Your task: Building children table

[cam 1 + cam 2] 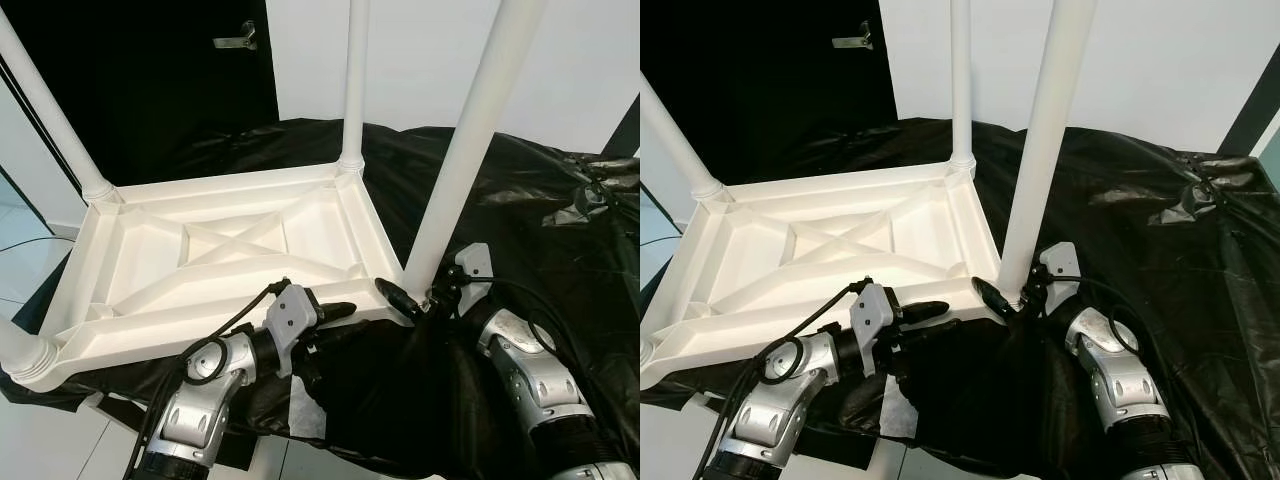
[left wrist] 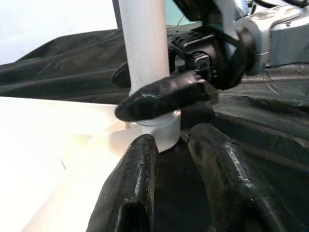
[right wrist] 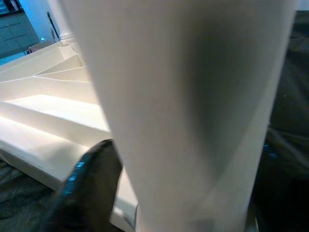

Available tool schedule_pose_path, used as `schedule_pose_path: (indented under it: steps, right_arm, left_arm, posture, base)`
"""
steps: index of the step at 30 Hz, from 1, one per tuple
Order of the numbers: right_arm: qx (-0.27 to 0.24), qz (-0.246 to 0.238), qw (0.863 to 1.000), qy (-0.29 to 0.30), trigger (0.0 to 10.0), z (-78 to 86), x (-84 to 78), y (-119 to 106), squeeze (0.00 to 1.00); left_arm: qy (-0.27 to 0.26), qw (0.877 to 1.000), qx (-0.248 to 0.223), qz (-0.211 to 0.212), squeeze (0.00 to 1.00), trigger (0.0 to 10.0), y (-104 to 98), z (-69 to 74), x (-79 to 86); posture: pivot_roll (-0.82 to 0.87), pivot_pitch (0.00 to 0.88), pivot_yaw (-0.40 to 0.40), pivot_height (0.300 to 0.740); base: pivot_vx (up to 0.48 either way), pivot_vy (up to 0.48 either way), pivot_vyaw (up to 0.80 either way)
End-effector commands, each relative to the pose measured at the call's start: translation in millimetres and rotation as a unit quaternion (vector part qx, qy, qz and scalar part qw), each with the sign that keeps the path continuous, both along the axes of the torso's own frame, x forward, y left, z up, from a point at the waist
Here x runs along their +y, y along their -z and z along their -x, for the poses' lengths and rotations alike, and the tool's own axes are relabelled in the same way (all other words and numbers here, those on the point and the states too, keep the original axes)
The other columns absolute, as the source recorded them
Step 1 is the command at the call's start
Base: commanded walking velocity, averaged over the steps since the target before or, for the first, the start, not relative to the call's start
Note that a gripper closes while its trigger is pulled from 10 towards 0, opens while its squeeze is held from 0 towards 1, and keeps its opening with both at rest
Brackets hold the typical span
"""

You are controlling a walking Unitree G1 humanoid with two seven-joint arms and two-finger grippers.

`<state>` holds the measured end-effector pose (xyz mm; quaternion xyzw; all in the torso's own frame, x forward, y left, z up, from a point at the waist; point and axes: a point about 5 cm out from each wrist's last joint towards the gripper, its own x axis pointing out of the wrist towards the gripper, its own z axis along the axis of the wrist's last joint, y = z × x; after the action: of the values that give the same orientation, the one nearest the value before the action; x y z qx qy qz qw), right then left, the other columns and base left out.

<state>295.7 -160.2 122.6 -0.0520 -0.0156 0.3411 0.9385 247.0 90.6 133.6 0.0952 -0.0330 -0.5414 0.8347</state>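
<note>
White leg (image 1: 470, 140) in right tool (image 1: 412, 299)

Your right gripper (image 1: 410, 297) is closed around the base of the near white leg (image 1: 470, 140), at the upturned tabletop (image 1: 230, 260) corner. The left gripper (image 1: 335, 312) lies just beside, against the near rim, fingers slightly parted. Between the four legs, the ribbed underside lies open to you. Crumpled black sheeting (image 1: 560, 230) covers only part of the surroundings.

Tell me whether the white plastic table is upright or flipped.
Flipped: the white plastic table lies top-down on black sheeting, ribbed underside showing, legs pointing up.
</note>
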Motion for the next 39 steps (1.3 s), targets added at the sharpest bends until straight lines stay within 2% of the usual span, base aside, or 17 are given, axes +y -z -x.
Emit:
schedule_pose_path:
  steps: [1,4,11,12,14,15,17,21,22,23,24,25,28,29,31,34,39]
  right_arm:
    - [-0.004,0.002,1.000,-0.004,0.0,-3.0,-4.3,-2.3,0.00]
    - [-0.005,0.003,1.000,-0.001,0.0,-3.8,-6.3,-3.8,0.00]
    - [0.000,-0.010,1.000,0.003,0.0,-2.2,-9.4,-4.9,0.00]
    - [0.000,-0.015,1.000,0.015,4.5,-0.6,-9.0,-4.3,0.00]
    - [0.000,-0.015,1.000,0.015,4.5,-0.6,-9.0,-4.3,0.00]
    - [-0.001,-0.020,0.999,0.030,10.0,0.5,-8.7,-4.4,0.00]
    - [-0.003,-0.023,0.999,0.039,10.0,1.1,-8.6,-4.3,0.00]
    - [-0.012,-0.029,0.995,0.098,10.0,2.3,-7.5,-3.9,0.00]
    - [-0.017,-0.036,0.990,0.134,10.0,4.2,-4.1,-2.5,0.00]
    - [-0.017,-0.036,0.990,0.134,10.0,4.2,-4.1,-2.5,0.00]
    - [-0.023,-0.041,0.983,0.175,10.0,6.5,0.3,-0.8,0.00]
    - [-0.023,-0.041,0.983,0.175,10.0,6.5,0.3,-0.8,0.00]
    - [-0.004,-0.080,0.949,0.305,10.0,10.2,12.4,6.7,0.00]
    - [-0.004,-0.080,0.949,0.305,10.0,10.2,12.4,6.7,0.00]
    - [-0.022,-0.068,0.938,0.341,10.0,11.7,17.3,4.5,0.00]
    - [-0.028,-0.061,0.934,0.351,10.0,11.7,20.6,3.6,0.00]
    - [-0.034,-0.074,0.939,0.333,10.0,12.9,28.5,-2.1,0.00]
  left_arm:
    - [-0.048,0.999,0.001,0.008,0.00,10.0,0.0,-3.1,3.3]
    - [-0.051,0.998,0.013,0.018,0.00,10.0,-0.7,-4.4,2.6]
    - [-0.050,0.999,0.002,0.015,0.00,10.0,-3.3,-7.0,0.4]
    - [-0.051,0.999,0.002,0.016,0.00,10.0,-3.5,-7.2,-0.3]
    - [-0.051,0.999,0.002,0.016,0.00,10.0,-3.5,-7.2,-0.3]
    - [-0.051,0.999,0.003,0.017,0.00,10.0,-3.7,-7.0,-1.0]
    - [-0.052,0.998,0.004,0.018,0.00,10.0,-3.8,-6.5,-1.3]
    - [-0.055,0.998,0.000,0.014,0.00,10.0,-3.8,-6.1,-1.5]
    - [-0.058,0.998,-0.002,0.014,0.00,10.0,-4.4,-6.6,-1.2]
    - [-0.058,0.998,-0.002,0.014,0.00,10.0,-4.4,-6.6,-1.2]
    - [-0.062,0.998,-0.004,0.014,0.00,10.0,-5.2,-7.1,-0.3]
    - [-0.062,0.998,-0.004,0.014,0.00,10.0,-5.2,-7.1,-0.3]
    - [-0.074,0.997,-0.004,0.019,0.00,10.0,-7.2,-7.5,3.1]
    - [-0.074,0.997,-0.004,0.019,0.00,10.0,-7.2,-7.5,3.1]
    - [-0.080,0.996,-0.003,0.026,0.00,10.0,-8.9,-7.7,3.4]
    - [-0.082,0.996,-0.002,0.027,0.00,10.0,-9.3,-7.6,3.1]
    - [-0.092,0.995,-0.001,0.030,0.00,10.0,-8.6,-8.5,2.4]
  posture:
    - [0.01,0.000,-0.009,0.740]
    - [0.01,0.000,-0.009,0.740]
    - [0.01,0.000,-0.007,0.740]
    - [0.01,0.000,-0.007,0.740]
    - [0.01,0.000,-0.007,0.740]
    - [0.01,0.000,-0.010,0.740]
    - [0.01,0.000,-0.013,0.740]
    - [0.02,0.000,-0.024,0.740]
    - [0.02,0.000,-0.025,0.740]
    - [0.02,0.000,-0.025,0.740]
    - [0.01,0.000,-0.025,0.740]
    - [0.01,0.000,-0.025,0.740]
    - [0.01,0.000,-0.021,0.740]
    - [0.01,0.000,-0.021,0.740]
    - [0.01,0.000,-0.017,0.740]
    - [0.00,0.000,-0.013,0.740]
    - [-0.01,0.000,-0.014,0.740]
  base:
    - [0.000,0.000,0.00]
    - [0.000,0.000,0.00]
    - [0.000,0.000,0.00]
    - [0.000,0.000,0.00]
    - [0.000,0.000,0.00]
    - [0.000,0.000,0.00]
    - [0.000,0.000,0.00]
    - [0.000,0.000,0.00]
    - [0.000,0.000,0.00]
    - [0.000,0.000,0.00]
    - [0.000,0.000,0.00]
    - [0.000,0.000,0.00]
    - [0.000,0.000,0.00]
    - [0.000,0.000,0.00]
    - [0.000,0.000,0.00]
    - [0.000,0.000,0.00]
    - [0.000,0.000,0.00]
